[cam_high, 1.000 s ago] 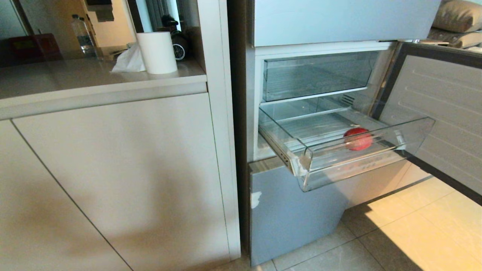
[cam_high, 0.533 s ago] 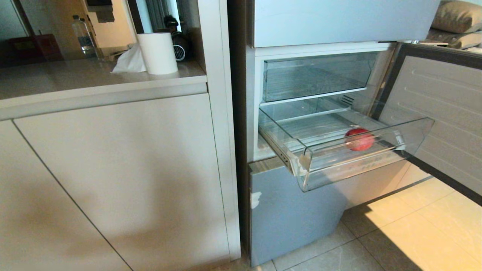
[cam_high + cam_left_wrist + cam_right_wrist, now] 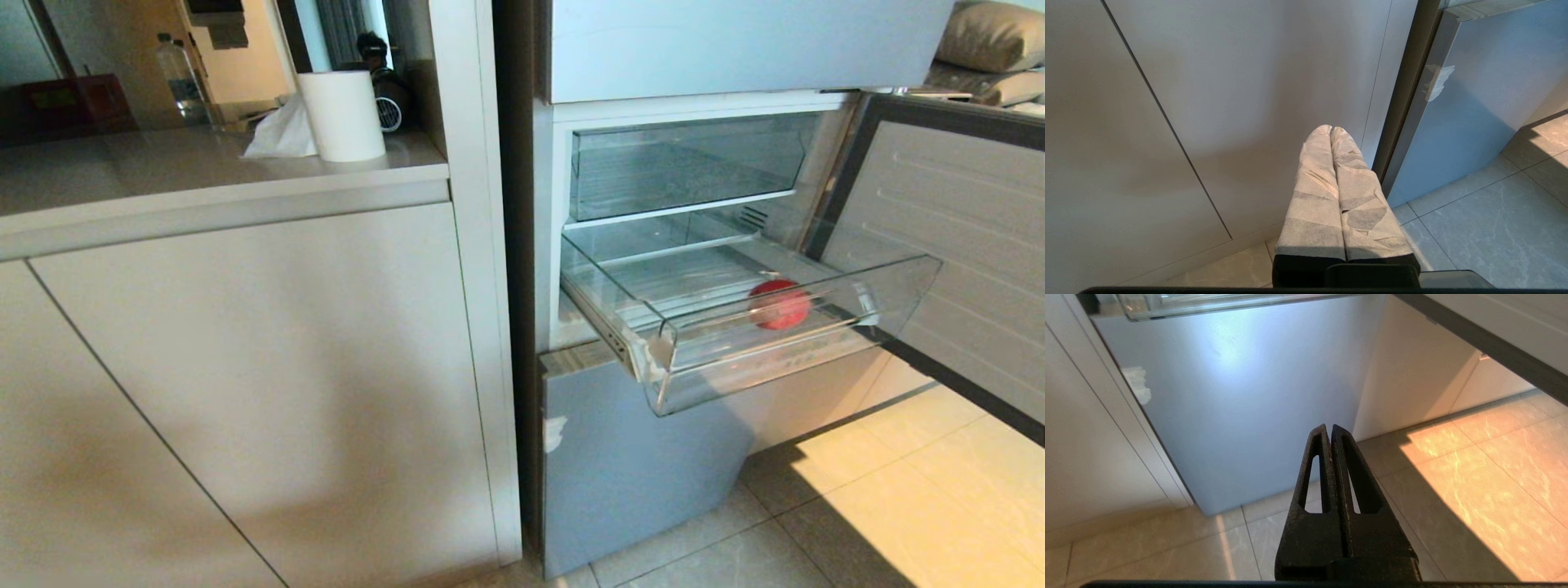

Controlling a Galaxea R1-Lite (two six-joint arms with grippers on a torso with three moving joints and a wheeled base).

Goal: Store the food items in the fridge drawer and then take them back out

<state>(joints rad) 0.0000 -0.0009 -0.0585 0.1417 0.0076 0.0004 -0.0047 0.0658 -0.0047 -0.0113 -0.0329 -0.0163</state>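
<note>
Clear plastic fridge drawer (image 3: 784,343) (ribbed floor), glossy fridge (image 3: 620,457), glossy tomato (image 3: 780,305)

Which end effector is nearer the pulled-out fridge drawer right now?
Right, as far as I can judge. The right end effector hangs low just below the fridge drawer. The left end effector faces the white cabinet, off to the side.

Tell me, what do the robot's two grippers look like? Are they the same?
No. The left gripper has two long fingers wrapped in wrinkled white tape, black at the base. The right gripper has bare, rough black fingers, each tapering to a tip with a long slot cut through it. No cables or markings show.
</note>
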